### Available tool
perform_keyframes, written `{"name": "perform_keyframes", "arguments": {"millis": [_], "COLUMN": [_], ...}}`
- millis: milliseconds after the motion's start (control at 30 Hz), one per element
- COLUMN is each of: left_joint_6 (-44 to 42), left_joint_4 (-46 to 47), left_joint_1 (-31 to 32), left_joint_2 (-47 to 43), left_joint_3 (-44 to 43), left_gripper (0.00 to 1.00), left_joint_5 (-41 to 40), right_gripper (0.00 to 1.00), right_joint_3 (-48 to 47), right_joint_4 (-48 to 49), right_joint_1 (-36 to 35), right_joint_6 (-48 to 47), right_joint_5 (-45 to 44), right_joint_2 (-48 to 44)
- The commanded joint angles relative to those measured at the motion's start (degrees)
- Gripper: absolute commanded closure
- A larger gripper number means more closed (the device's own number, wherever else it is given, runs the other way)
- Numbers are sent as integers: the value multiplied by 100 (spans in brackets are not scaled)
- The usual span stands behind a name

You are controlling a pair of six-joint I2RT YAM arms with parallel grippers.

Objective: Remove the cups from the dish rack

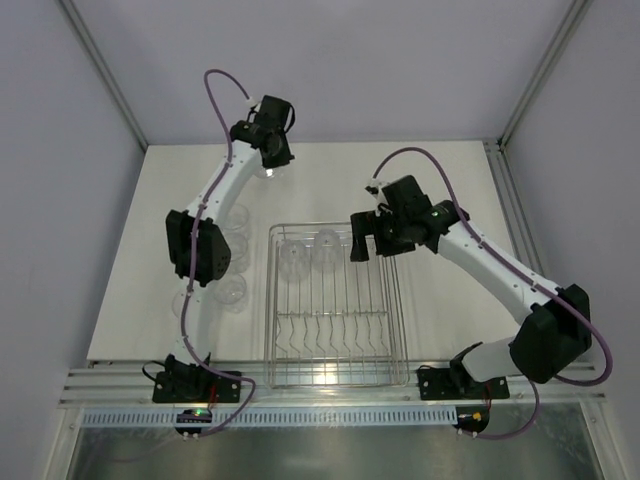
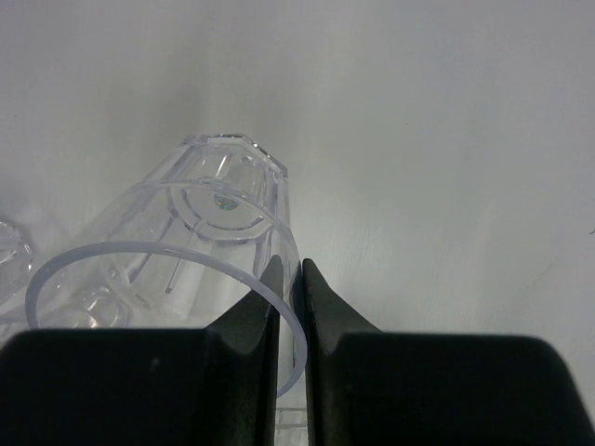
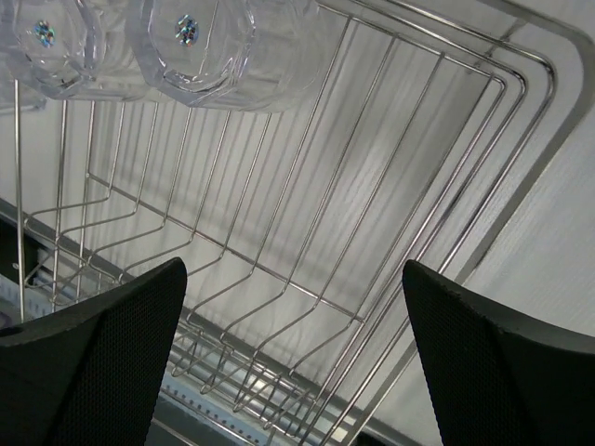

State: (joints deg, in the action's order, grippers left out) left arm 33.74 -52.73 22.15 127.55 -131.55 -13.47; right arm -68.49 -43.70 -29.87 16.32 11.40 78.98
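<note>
The silver wire dish rack (image 1: 390,300) lies in the middle of the table. Two clear cups (image 1: 293,258) (image 1: 327,252) stand in its far end; the right wrist view shows them as well (image 3: 56,42) (image 3: 214,46). My left gripper (image 1: 271,158) is by the rack's far left corner, shut on the wall of a clear cup (image 2: 186,232), one finger inside the rim and one outside. My right gripper (image 1: 362,246) is open and empty above the rack's far right part (image 3: 521,167), to the right of the two cups.
Several clear cups (image 1: 236,250) stand on the table left of the rack, partly hidden by the left arm; one shows at the left wrist view's edge (image 2: 11,249). A row of curved prongs (image 1: 330,335) crosses the rack's near half. Frame posts stand at the far corners.
</note>
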Motion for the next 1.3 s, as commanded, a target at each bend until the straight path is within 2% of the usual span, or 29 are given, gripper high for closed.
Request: {"name": "perform_keyframes", "arguments": {"millis": [0,267,767,867,900,967,1000,1100,1267], "left_joint_6": [-166,-297,-385,-377,-385,-377,-359,-315,-210], "left_joint_4": [-466,-598,-572,-563,-554,-476,-414,-343,-396], "left_joint_1": [-106,-202,-299,-299,-299,-299,-299,-299,-290], "left_joint_2": [130,332,394,376,359,254,149,34,-203], "left_joint_3": [-320,181,955,1087,1122,1298,1463,1605,1746], "left_gripper": [100,100,100,85,73,60,49,38,31], "left_joint_5": [-349,-331,-358,-288,-279,-235,-182,-147,2], "right_gripper": [0,0,0,0,0,0,0,0,0], "right_joint_3": [-340,-1051,-2159,-2317,-2344,-2449,-2528,-2661,-2600], "right_joint_4": [-68,20,169,187,213,248,257,222,204], "right_joint_1": [-378,-933,-1083,-1083,-1083,-1083,-1083,-1083,-1083], "right_joint_6": [-392,-577,-823,-814,-814,-832,-849,-867,-841], "right_joint_5": [-533,-911,-1008,-938,-894,-885,-859,-850,-929], "right_joint_2": [309,1153,2534,2745,2780,2921,3026,3185,3317]}}
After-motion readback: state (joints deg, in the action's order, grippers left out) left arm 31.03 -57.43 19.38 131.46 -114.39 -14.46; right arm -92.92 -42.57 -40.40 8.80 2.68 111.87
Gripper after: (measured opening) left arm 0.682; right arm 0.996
